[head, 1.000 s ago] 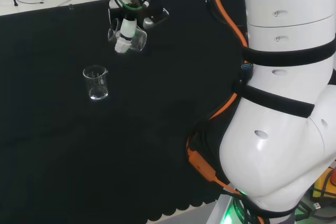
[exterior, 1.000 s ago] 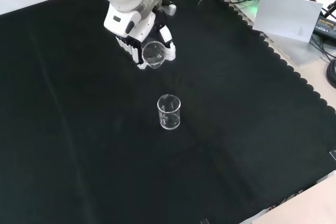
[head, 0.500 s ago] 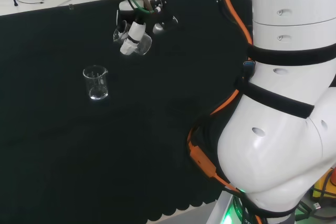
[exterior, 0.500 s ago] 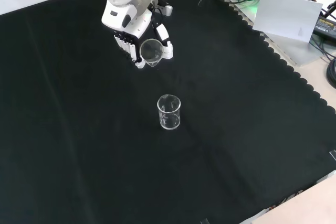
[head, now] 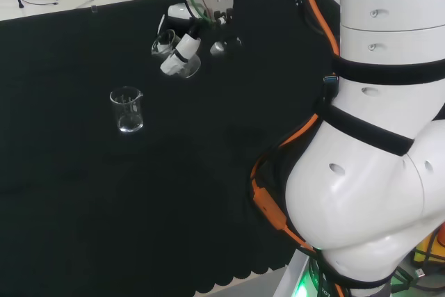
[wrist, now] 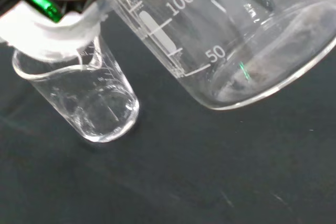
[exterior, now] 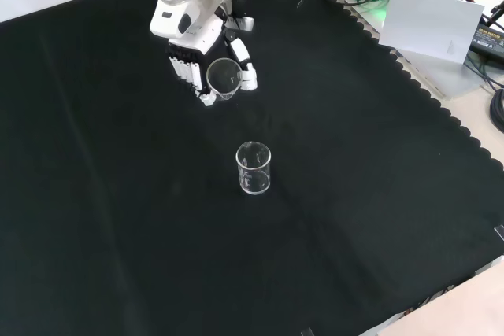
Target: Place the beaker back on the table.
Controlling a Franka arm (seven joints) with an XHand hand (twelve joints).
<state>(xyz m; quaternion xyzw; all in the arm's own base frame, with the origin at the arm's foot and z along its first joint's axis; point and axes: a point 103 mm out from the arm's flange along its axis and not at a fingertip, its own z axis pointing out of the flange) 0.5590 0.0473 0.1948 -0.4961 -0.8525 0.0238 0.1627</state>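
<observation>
Hand (exterior: 195, 51) up above the black cloth (exterior: 118, 218), fingers and thumb curled round a clear beaker (exterior: 224, 79). Beaker held off the cloth, tilted, mouth turned toward the front camera so the round rim reads as a near-full circle there. In the front view: white fingers (exterior: 187, 73) lined up on the left of the glass, thumb on its right. In the head view: hand (head: 182, 33) near the top of the cloth, left of the big white arm links (head: 375, 123), with the held beaker's base angled down and to the right.

Second glass (exterior: 253, 168) upright on the cloth, not touched by the hand. In the front view, nearer the camera than the hand and slightly right of it, clear gap between the two. In the head view, same glass (head: 127, 110) lower and to the left of the hand, pouring lip visible on its rim.

Wrist view: held beaker (wrist: 226, 35) close and large, printed scale marks on its wall, base tilted over the cloth (wrist: 173, 182). Standing glass (wrist: 84, 103) beyond it. Cannot tell whether either vessel holds liquid.

Orange cable (head: 306, 19) running along the arm links. Grey box (exterior: 431, 31) and loose cables past the scalloped cloth edge at upper right of the front view.
</observation>
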